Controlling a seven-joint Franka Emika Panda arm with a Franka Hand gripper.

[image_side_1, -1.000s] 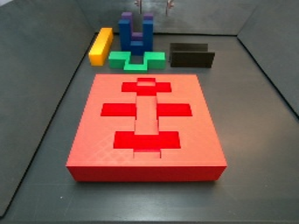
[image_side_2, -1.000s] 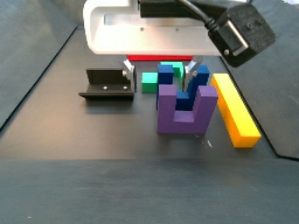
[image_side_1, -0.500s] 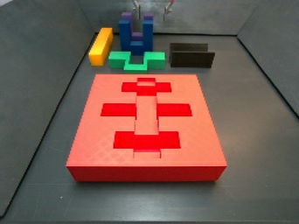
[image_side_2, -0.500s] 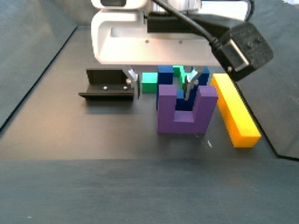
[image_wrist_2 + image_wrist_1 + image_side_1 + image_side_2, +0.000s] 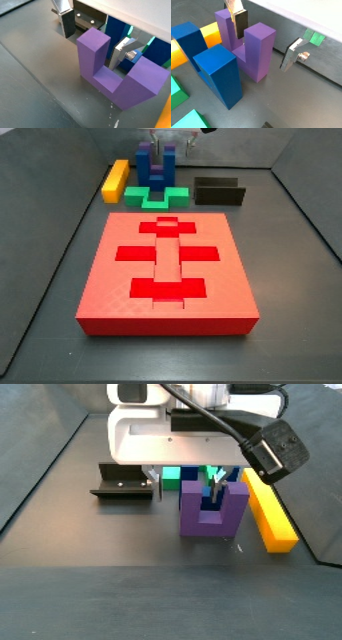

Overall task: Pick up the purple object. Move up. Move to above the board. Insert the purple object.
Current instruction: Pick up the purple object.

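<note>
The purple object (image 5: 214, 512) stands upright on the dark floor, prongs up, and shows in both wrist views (image 5: 258, 50) (image 5: 110, 75). My gripper (image 5: 264, 36) is lowered over it and straddles one prong. One finger (image 5: 238, 20) sits in the gap between the prongs and the other finger (image 5: 291, 54) is outside, apart from the prong. The jaws are open and hold nothing. In a side view the gripper (image 5: 168, 150) hangs at the far end, beyond the red board (image 5: 167, 268). The board lies flat in the foreground with its cut-outs up.
A dark blue U-shaped block (image 5: 211, 65) stands right beside the purple one. A yellow bar (image 5: 270, 509), a green block (image 5: 158, 196) and the fixture (image 5: 221, 191) are close around. Grey walls enclose the floor.
My gripper has come down over the purple object, so the fingers now flank one prong. The blocks have not moved.
</note>
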